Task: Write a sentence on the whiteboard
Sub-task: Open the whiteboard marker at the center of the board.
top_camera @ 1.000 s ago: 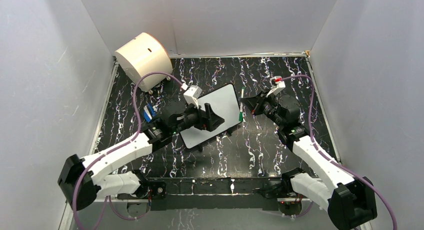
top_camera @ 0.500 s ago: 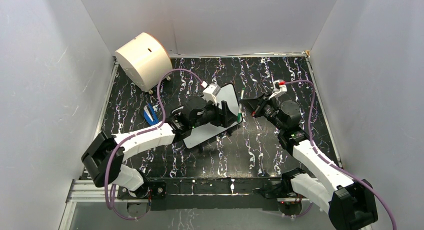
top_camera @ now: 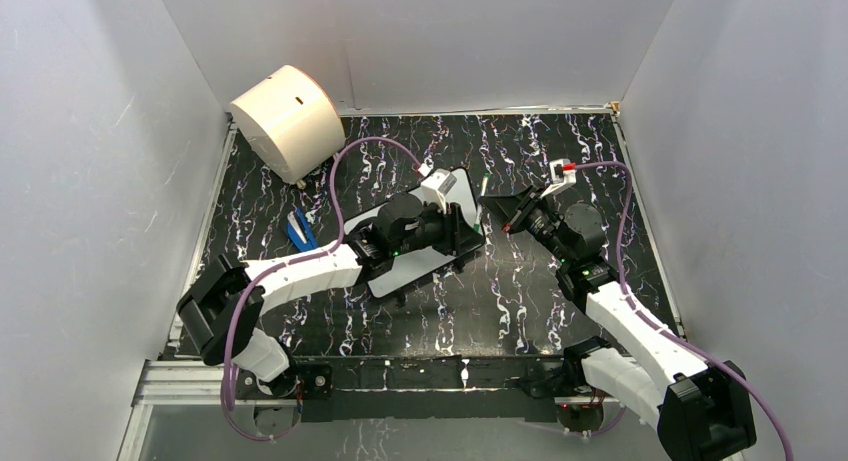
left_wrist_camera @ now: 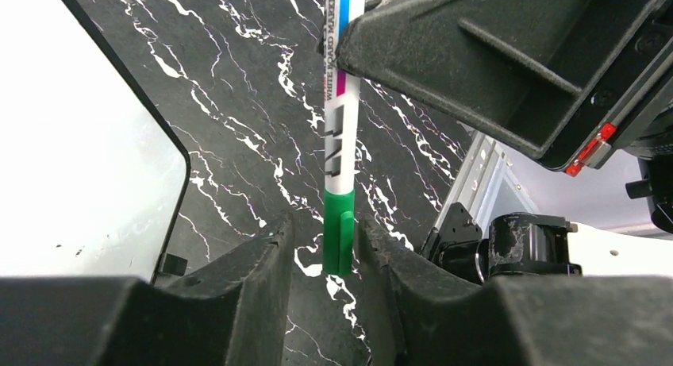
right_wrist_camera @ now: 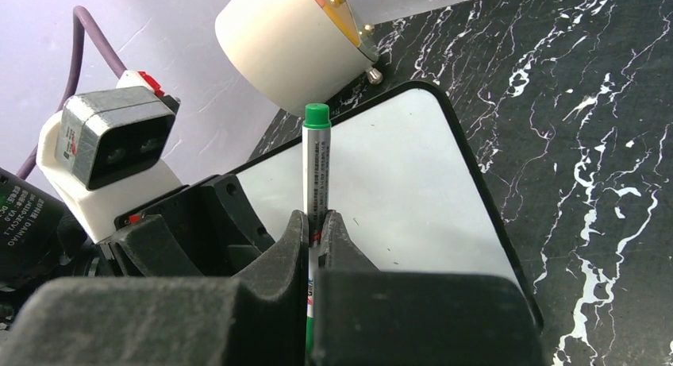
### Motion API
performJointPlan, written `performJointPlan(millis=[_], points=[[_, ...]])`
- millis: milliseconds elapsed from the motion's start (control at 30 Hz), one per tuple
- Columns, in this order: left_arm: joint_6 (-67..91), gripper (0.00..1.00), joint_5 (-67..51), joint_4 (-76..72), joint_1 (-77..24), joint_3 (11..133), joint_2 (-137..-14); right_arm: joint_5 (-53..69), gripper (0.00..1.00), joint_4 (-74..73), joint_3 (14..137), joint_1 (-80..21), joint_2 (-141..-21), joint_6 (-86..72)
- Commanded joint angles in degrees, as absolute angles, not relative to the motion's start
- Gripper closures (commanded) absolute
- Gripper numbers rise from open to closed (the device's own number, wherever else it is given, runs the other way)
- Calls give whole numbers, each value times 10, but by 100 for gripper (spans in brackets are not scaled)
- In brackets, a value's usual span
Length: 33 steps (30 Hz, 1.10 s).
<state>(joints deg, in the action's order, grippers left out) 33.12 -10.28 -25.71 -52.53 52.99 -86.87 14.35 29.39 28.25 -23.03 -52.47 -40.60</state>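
Marker uncapping; small black-framed glossy whiteboard at centre of black marbled worktop.
Right tool clamps white green-capped marker at board's 3 o'clock edge; left tool parted, straddling cap. Best close squarely, then pull along barrel.

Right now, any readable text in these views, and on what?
"WHITE BOARD MARKER": barrel of the white, green-capped marker in the right gripper.
"DAMIAO": label on left arm's black motor; its other print is too small.
Glossy white black-framed whiteboard: no writing visible.
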Motion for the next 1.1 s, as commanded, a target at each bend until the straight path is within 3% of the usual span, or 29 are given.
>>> performJointPlan(millis=[0,167,200,267,533,733,1067], points=[[305,72,-115,-271,-530,548,-867,153,100,339,282,-234,-511,-417],[250,98,-114,-216,-529,557,-852,160,100,320,288,-233,-504,-410],[237,100,-109,-196,-529,561,-846,162,100,309,292,-234,-502,-404],[208,100,-93,-157,-529,566,-831,165,96,279,302,-234,-495,-392],[82,100,-51,11,-530,578,-759,201,57,105,370,-233,-461,-327],[30,100,-46,172,-529,615,-733,267,38,7,413,-233,-461,-295],[-107,100,-64,282,-529,621,-675,368,26,-107,491,-233,-501,-259]])
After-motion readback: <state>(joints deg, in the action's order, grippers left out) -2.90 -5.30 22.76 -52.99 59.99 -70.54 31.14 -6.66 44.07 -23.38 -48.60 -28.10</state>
